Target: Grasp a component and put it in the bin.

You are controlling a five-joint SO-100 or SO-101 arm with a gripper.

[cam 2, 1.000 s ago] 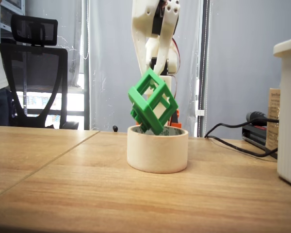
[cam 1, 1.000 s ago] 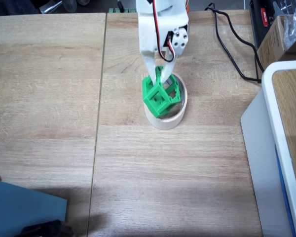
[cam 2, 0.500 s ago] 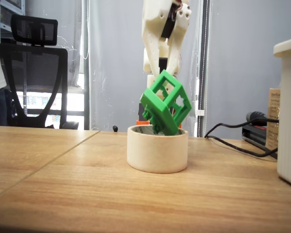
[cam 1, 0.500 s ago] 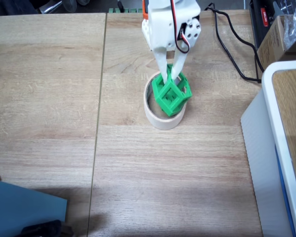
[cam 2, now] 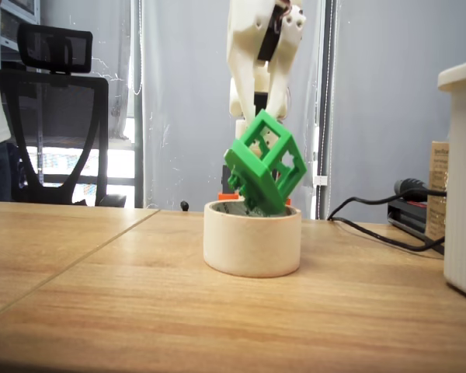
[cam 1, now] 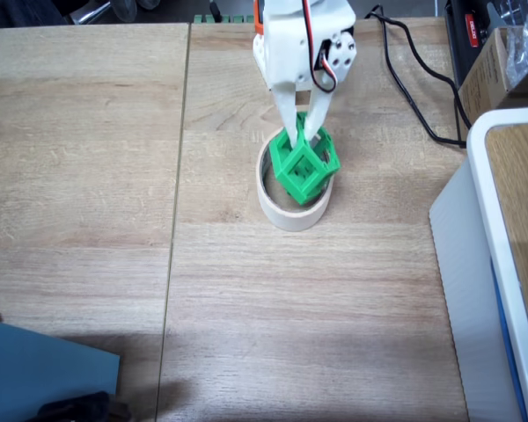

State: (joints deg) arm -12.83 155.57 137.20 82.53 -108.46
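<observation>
The component is a bright green open plastic frame, tilted on a corner. Its lower part dips into the open centre of the bin, a cream roll of masking tape lying flat on the wooden table. My white gripper comes down from above and is shut on the component's upper bars. In the side view the component's lowest corner is hidden behind the tape wall.
A tall white-edged box stands at the right. Black cables run behind the roll toward the right. A blue object lies at the front left corner. An office chair stands beyond the table.
The gripper carried the component to the right over the tape roll's centre and lowered it slightly. Over the last half second it sank a little further into the ring.
</observation>
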